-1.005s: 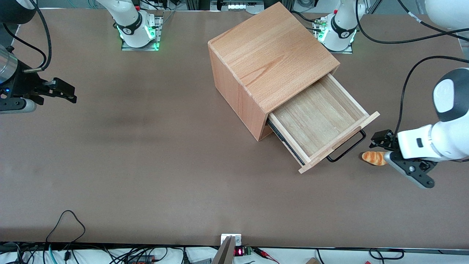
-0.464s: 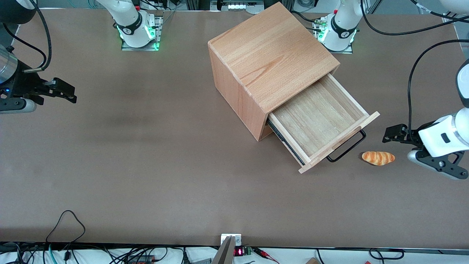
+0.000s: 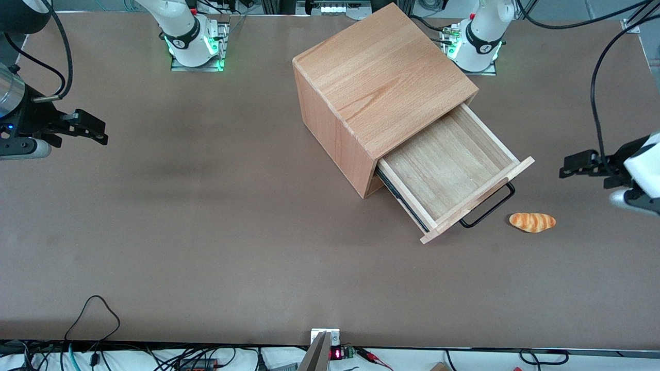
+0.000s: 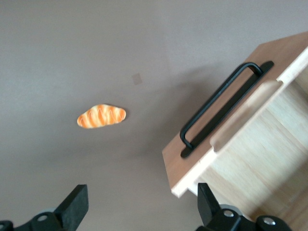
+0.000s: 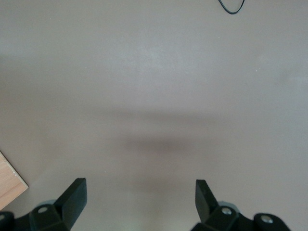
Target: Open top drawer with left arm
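Standing pulled well out of the beech cube cabinet (image 3: 381, 77), the top drawer (image 3: 448, 165) is showing its bare light-wood tray floor, with nothing lying in it. Its pale plank front is facing the working arm's end of the table (image 3: 206, 232), and the long black bar handle (image 3: 490, 206) is projecting from that front, well above the brown surface. In the left wrist view the same drawer (image 4: 260, 159) is appearing with its handle (image 4: 219, 103) running along the front plank beside a curved cut-out in the plank's upper edge.

The left arm (image 3: 642, 172) is reaching in at the working arm's end of the table, and its gripper (image 3: 580, 166) is hanging in the air well apart from the handle, touching nothing. Its fingers (image 4: 77, 204) are spreading wide, with only bare table between them.

A small orange-and-cream bread roll (image 3: 532, 222) is lying on the table near the handle, nearer to the front camera than the gripper; it is also showing in the left wrist view (image 4: 101, 116), apart from the drawer front.

No readable brand, label or writing is showing on the cabinet, the drawer or the roll; markings on the arm bases are too small to make out.
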Controlling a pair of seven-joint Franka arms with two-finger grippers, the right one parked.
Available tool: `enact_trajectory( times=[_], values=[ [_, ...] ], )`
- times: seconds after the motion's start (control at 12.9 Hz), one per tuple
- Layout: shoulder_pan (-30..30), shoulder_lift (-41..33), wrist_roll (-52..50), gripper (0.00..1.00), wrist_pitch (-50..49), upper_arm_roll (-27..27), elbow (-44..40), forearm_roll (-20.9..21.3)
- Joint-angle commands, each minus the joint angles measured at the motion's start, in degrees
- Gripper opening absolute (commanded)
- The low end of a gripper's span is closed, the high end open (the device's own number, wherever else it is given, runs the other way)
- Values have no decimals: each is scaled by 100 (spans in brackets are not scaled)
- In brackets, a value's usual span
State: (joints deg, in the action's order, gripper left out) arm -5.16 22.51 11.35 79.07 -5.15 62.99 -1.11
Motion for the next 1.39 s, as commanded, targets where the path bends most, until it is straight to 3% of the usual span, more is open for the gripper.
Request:
enact_trajectory(
  times=[0.0, 0.15, 0.31, 0.54, 1.0, 1.16, 1.31],
  values=[
    [-90, -352, -203, 100, -76, 5, 293, 58],
    [-248, -396, -204, 100, -58, -30, 328, 128],
    [-213, -527, -308, 100, -110, -65, 477, 487],
    [-493, -905, -388, 100, -68, -48, 784, 52],
    [-574, -1424, -564, 100, 354, -56, 1408, 6],
    [-434, -1565, -581, 100, 469, 4, 1575, 6],
    [240, -1679, -616, 100, 478, 634, 1664, 6]
  ],
)
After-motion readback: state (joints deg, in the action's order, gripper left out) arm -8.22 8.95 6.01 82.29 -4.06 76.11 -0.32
